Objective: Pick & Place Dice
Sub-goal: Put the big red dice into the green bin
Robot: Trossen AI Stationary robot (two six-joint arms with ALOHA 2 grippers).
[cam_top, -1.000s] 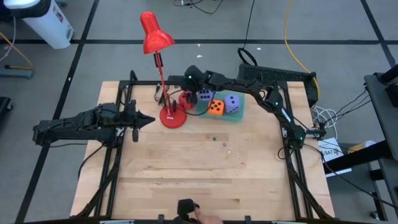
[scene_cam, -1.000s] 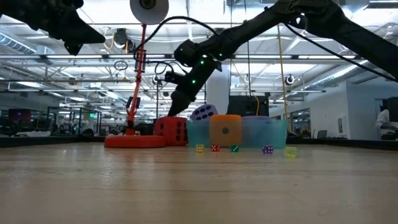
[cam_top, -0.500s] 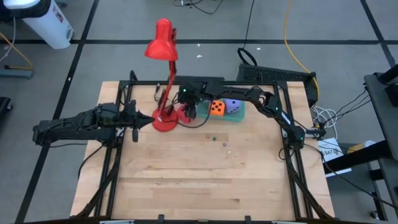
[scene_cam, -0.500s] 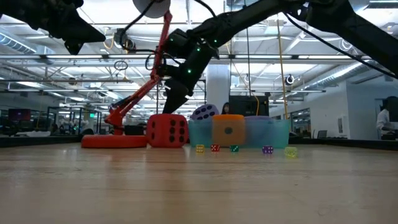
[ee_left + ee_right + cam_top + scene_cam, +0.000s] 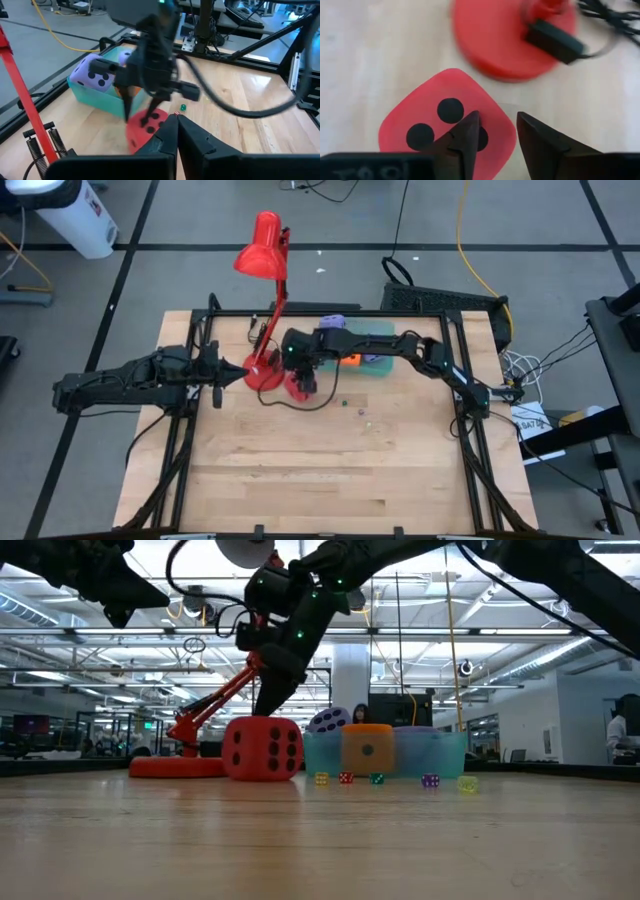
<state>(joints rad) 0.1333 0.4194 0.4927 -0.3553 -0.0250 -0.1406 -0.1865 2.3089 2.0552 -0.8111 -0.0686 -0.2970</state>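
The left hand (image 5: 222,370) waits at the left side of the bench (image 5: 300,470), clear of the work, its fingers pressed together and holding nothing.

Next comes the red lamp (image 5: 262,260). Its round base (image 5: 262,372) sits on the wood and its stem leans, seen plainly from the low camera. The red die (image 5: 263,750) rests on the bench touching or just beside that base, its six-pip face turned toward the low camera.

The right hand (image 5: 492,132) hangs directly over the red die with its fingers (image 5: 465,135) partly apart, tips at the top face near one edge. Whether they press the cube or only hover over it I cannot tell; it does not look lifted.

Further right stands the teal bin (image 5: 430,752), holding an orange die (image 5: 362,750) and two purple dice (image 5: 326,721). A few tiny coloured dice (image 5: 345,778) lie on the wood in front of it.

The risks, as I judge them: a soft cube pinched near its edge may squirt out or roll. The lamp is the bigger worry, since the arm and cable crowd its stem and a careless lift could tip it.
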